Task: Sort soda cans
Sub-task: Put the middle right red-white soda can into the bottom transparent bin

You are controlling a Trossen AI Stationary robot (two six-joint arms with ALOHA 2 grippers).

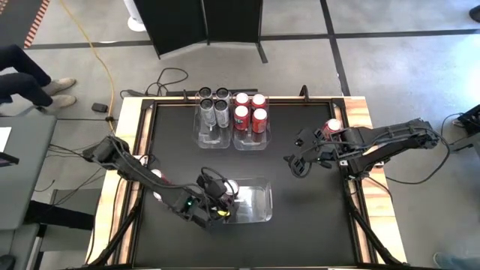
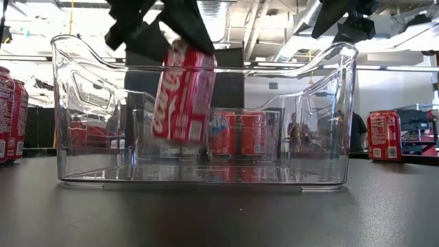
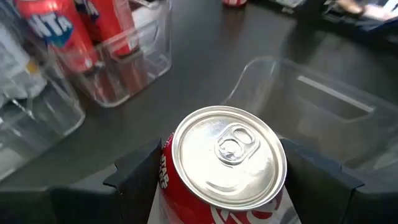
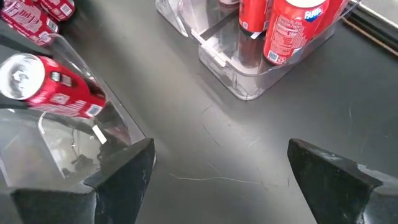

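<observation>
My left gripper is shut on a red soda can with white lettering, over the left end of a clear plastic bin near the table's front. The can's silver top faces the left wrist camera. The can also shows in the right wrist view. My right gripper is open and empty, above the bare table right of the bin; in its own view its fingers stand wide apart. My left gripper pinches the can's side wall just below the top rim between its two fingers, one on each side. The fingers come from above. The can hangs tilted inside the bin's walls, its bottom end clear of the bin floor.
At the far edge, one clear bin holds silver-grey cans and the bin beside it holds red cans. A loose red can stands by the right arm; more red cans stand at the left. A person stands beyond the table's far left.
</observation>
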